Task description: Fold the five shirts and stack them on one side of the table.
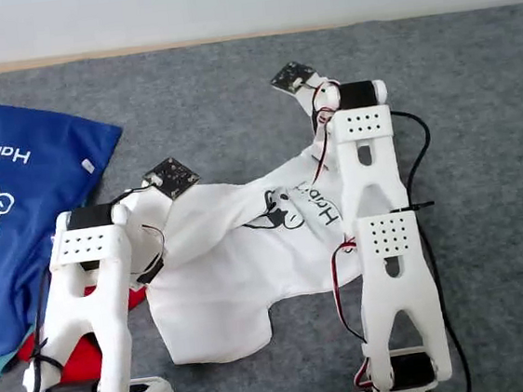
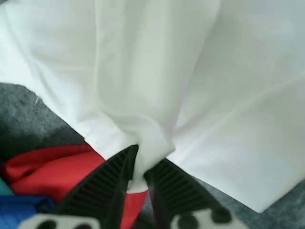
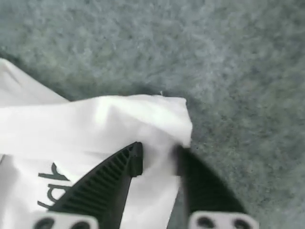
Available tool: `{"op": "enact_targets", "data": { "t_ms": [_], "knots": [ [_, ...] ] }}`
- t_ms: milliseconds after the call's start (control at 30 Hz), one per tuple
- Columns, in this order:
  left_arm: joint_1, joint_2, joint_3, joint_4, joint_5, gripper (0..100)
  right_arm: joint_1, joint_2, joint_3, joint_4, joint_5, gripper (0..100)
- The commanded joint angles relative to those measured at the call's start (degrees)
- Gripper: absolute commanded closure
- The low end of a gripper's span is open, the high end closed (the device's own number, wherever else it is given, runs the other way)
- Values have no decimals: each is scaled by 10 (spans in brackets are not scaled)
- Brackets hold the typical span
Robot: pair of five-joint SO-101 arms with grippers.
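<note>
The left tool (image 2: 141,164) is pinched together on a gathered fold of the white shirt (image 2: 157,71), with the cloth bunched between its two black fingers (image 2: 112,179). From that grip the white fabric fans out ahead of the tool. A red shirt (image 2: 52,167) lies just beside and partly under the tool, tucked beneath the white hem.

The right tool (image 3: 159,160) is opening at a corner edge of the same white shirt (image 3: 95,124). Cloth sits between its fingers and black print shows close by. Grey worktop (image 3: 228,57) lies ahead of it.

From above, the white shirt (image 1: 223,275) is rumpled on the worktop (image 1: 480,136), stretched between the two arms. A blue shirt (image 1: 29,211) lies spread outward of the left arm, overlapping the red shirt (image 1: 77,356).
</note>
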State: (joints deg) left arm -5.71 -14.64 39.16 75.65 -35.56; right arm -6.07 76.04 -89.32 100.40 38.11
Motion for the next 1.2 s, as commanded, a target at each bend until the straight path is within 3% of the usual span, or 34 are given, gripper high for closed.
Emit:
{"op": "enact_targets", "data": {
  "t_ms": [0,333,933,1000,1167],
  "knots": [
    [2,-21,-15,-1,2,997,8,-87,-5,23,-37,720],
    [2,-20,8,-49,2,997,-29,-77,-1,-73,-44,712],
    [2,-20,29,-53,2,997,-41,15,-2,-80,-113,716],
    [2,-21,29,-51,2,997,-42,15,-2,-78,-112,756],
    [2,-21,29,-49,2,997,-47,15,-2,-75,-45,996]
  ]
}}
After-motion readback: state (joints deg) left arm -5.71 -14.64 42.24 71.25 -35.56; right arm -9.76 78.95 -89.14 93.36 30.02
